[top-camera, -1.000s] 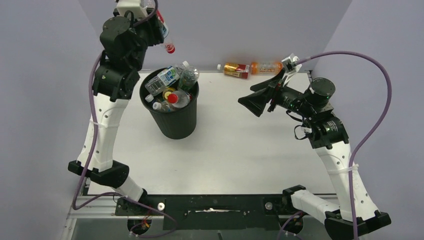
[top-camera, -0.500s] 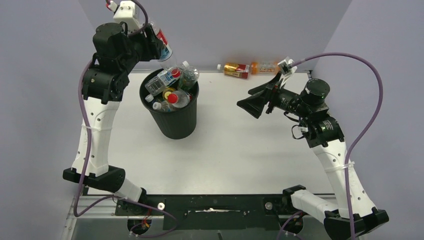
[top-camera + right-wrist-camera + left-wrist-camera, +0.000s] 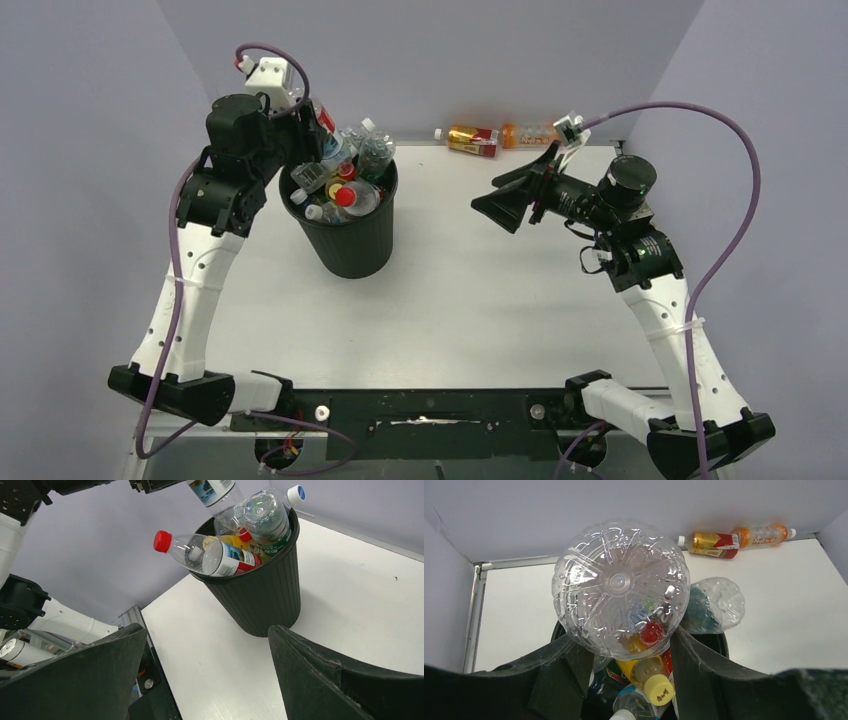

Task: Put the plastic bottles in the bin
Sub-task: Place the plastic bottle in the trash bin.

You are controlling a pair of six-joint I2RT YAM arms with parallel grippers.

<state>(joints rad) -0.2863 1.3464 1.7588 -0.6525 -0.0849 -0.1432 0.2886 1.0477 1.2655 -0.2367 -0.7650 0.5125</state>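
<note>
Setting: a white table (image 3: 480, 300) boxed in by plain lilac-grey walls, with two arms mounted at its near edge.
Bin: the black, ribbed bin (image 3: 352, 245) stands upright on the left half of the table, packed so full that the bottles rise above its rim.
Heap: a red-capped bottle (image 3: 200, 552) lies across the bin's rim with its cap sticking out past the edge. A green-labelled bottle (image 3: 265, 517) stands base-up beside it. A yellow-capped bottle (image 3: 651, 677) sits lower in the pile.
Left gripper: the left gripper (image 3: 626, 650) hangs above the bin's far-left rim, its jaws clenched on either side of a clear bottle (image 3: 621, 587).
Held bottle: its moulded base faces the wrist camera and its neck points down into the heap. Whether it touches the bottles below cannot be told.
Right gripper: the right gripper (image 3: 207, 630) hovers over bare table well to the right of the bin, facing it, with its jaws spread wide and nothing between them.
Left out: an amber bottle (image 3: 472, 138) with a red label and an orange bottle (image 3: 530, 132) lie end to end on their sides against the back wall, beyond the bin and well to its right.
</note>
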